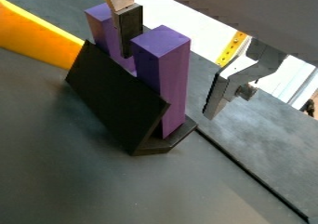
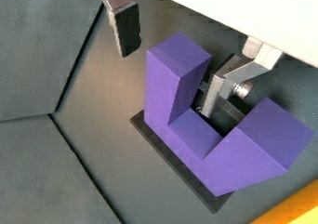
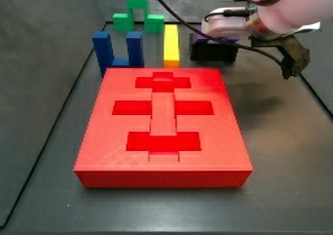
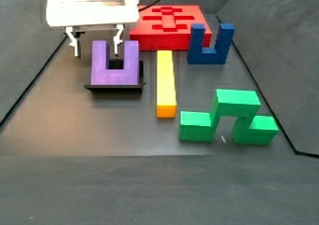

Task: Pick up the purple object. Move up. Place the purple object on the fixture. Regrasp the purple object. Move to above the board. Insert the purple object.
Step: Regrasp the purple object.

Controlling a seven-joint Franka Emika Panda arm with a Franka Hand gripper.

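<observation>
The purple object stands upright on the fixture, prongs pointing up. In both wrist views my gripper straddles one prong. One finger sits in the slot between the two prongs, and the other is outside. A gap shows on each side of the prong, so the gripper is open and not holding it. The board lies flat beside the fixture. In a side view the arm and gripper hide the purple object above the fixture.
A yellow bar lies between the fixture and a blue U-shaped block. A green block sits near the front in a side view. Dark sloped walls ring the floor.
</observation>
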